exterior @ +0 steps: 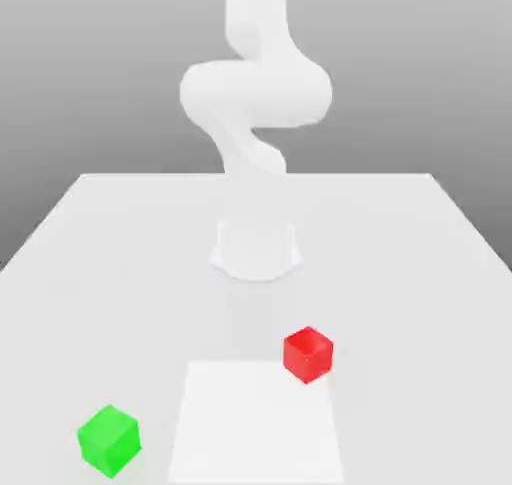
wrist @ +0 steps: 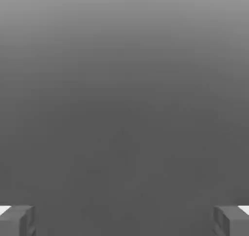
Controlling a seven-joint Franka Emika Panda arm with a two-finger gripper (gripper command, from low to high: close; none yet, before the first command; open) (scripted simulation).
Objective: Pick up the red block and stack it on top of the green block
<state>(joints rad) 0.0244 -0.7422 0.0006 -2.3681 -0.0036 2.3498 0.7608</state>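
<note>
The red block (exterior: 307,354) rests on the white table (exterior: 120,273), towards the front and a little to the exterior view's right of centre. The green block (exterior: 109,439) sits apart from it, near the front edge on the exterior view's left. In the hand view my gripper (wrist: 124,220) is open: one grey fingertip (wrist: 17,220) and the other far across from it, with nothing between them but a plain grey backdrop. Neither block is near the fingers there.
The white arm (exterior: 255,93) rises from its round base (exterior: 256,248) at the table's middle and leaves the frame at the top. A pale rectangular patch (exterior: 255,423) lies between the two blocks at the front; I cannot tell what it is.
</note>
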